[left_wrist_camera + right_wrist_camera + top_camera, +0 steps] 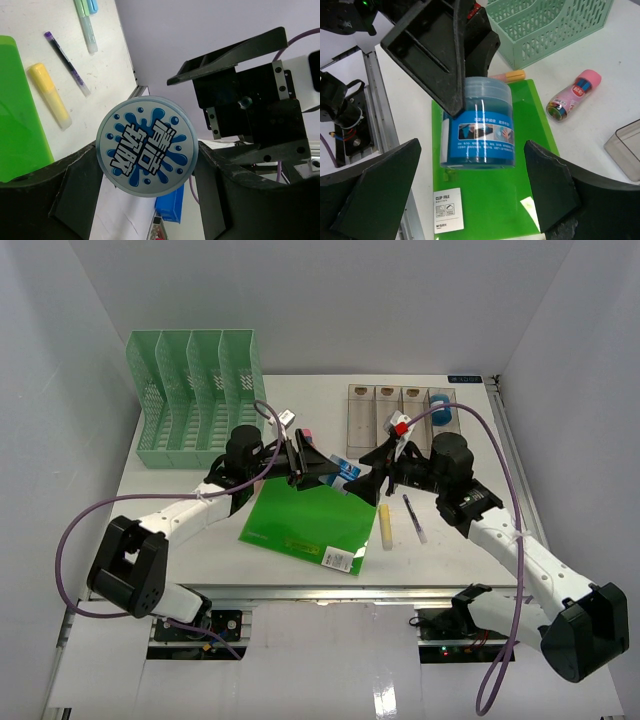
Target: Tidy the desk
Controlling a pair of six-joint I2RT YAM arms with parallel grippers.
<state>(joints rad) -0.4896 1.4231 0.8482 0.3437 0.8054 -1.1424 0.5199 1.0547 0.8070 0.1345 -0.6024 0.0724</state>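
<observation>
- The left gripper [330, 470] is clamped on a blue jar [482, 132], 1 finger on each side, and holds it in the air above the green folder [300, 525].
- The left wrist view shows the jar's round lid [147, 146], grey-blue with a blue splash print.
- The right gripper [368, 475] is spread wide and faces the jar. Its 2 fingers [375, 195] stand on either side of the jar in its own view and touch nothing.
- The desk [465, 545] is the white tabletop under both arms, closed in by pale grey walls, with a metal rail along its near edge.
- The folder lies flat near the middle of the desk and carries a white label [447, 217] at 1 corner.
- A yellow highlighter [385, 525] lies just right of the folder, and a purple pen [415, 518] lies near it, further right.
- A green file rack [195, 400] with 4 slots stands at the back left.
- A clear tray [385, 412] with 4 compartments stands at the back right, a blue thing [441, 416] in its rightmost compartment.
- A pink-capped bottle [572, 95] lies on its side on the desk between the rack and the tray.
- An orange marker [507, 76] lies at the folder's far edge.
</observation>
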